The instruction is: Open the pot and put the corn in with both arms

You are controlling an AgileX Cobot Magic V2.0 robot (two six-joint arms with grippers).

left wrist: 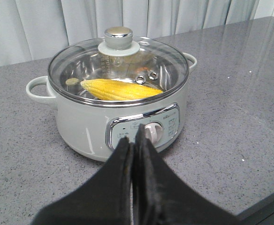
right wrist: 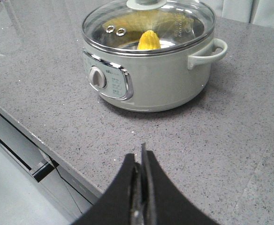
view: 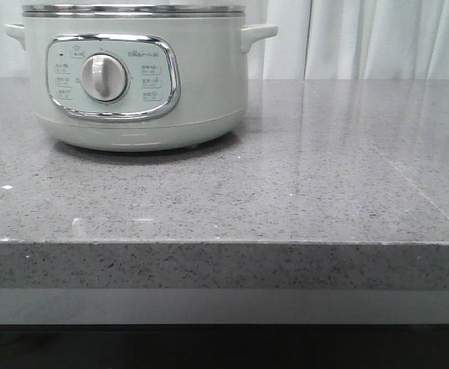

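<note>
The pot (left wrist: 120,105) sits on the grey speckled tabletop (view: 301,192), at about 10 o'clock from the middle in the front view, panel and dial (view: 104,77) facing the robot. The corn (left wrist: 120,89) is already lying inside it, under the glass lid (left wrist: 80,65), which is seated on the rim. So judging from that, the job looks done or nearly.

Handling-wise, my guess: the pot is heavy and rigid, not something to shove around. If it ever needs lifting, the two side handles (right wrist: 207,54) are the spots. The lid is the delicate bit: glass, probably slick, with a steel rim. The only sensible hold is the knob (left wrist: 118,37) on top, at dead centre. The cob looks firm and light, bumpy enough to hold across the middle.

Left tool (left wrist: 133,140) has its fingers pressed together with nothing between them, hanging in front of the panel. Right tool (right wrist: 140,157) is also closed and empty, over bare tabletop, well apart from the pot.
</note>
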